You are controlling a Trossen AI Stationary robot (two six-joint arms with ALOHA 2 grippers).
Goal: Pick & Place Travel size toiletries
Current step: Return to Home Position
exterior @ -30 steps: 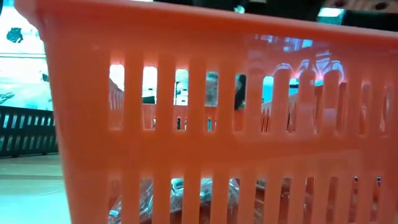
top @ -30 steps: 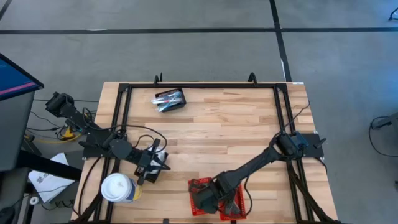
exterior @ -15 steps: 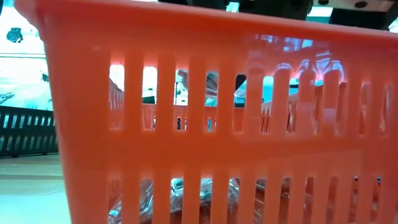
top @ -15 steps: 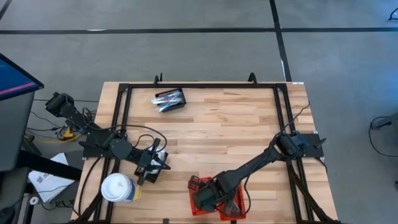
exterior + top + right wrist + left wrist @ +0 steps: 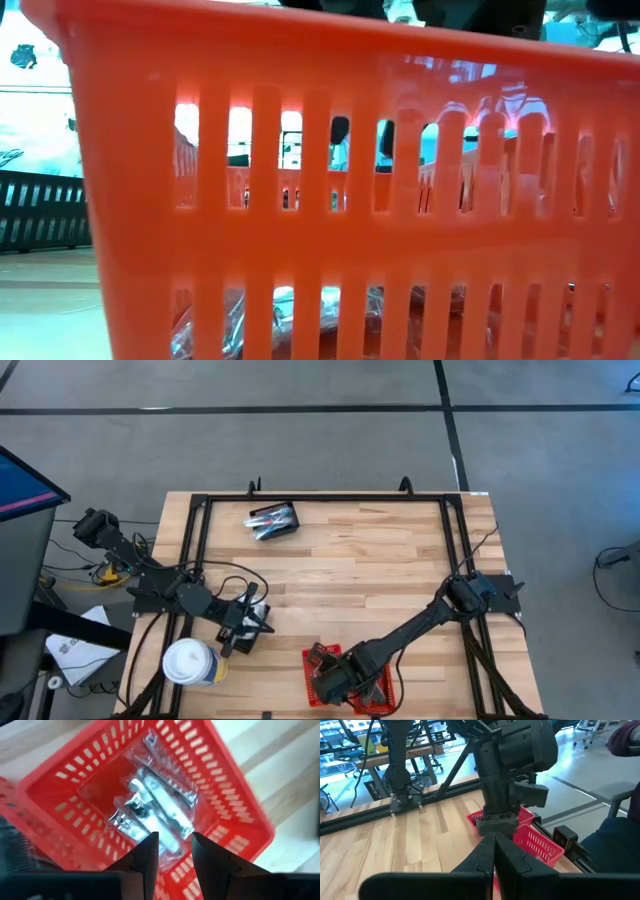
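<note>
Planked wooden table [image 5: 360, 560]: bare boards across the middle. Red slotted plastic basket [image 5: 220, 785] sits at the near edge, with the right gripper [image 5: 173, 840] just above it, jaws narrowly apart, empty. Left gripper [image 5: 494, 840] sits near-left beside the white lidded cup [image 5: 190, 662], jaws closed, empty. Clear-wrapped silvery toiletries [image 5: 155, 805] lie inside the basket.

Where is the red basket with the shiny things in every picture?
High view: red basket, bottom centre.
Low view: fills the picture.
Left wrist view: middle right.
Right wrist view: fills the centre.
Shared landmark: the open right gripper above it.
</note>
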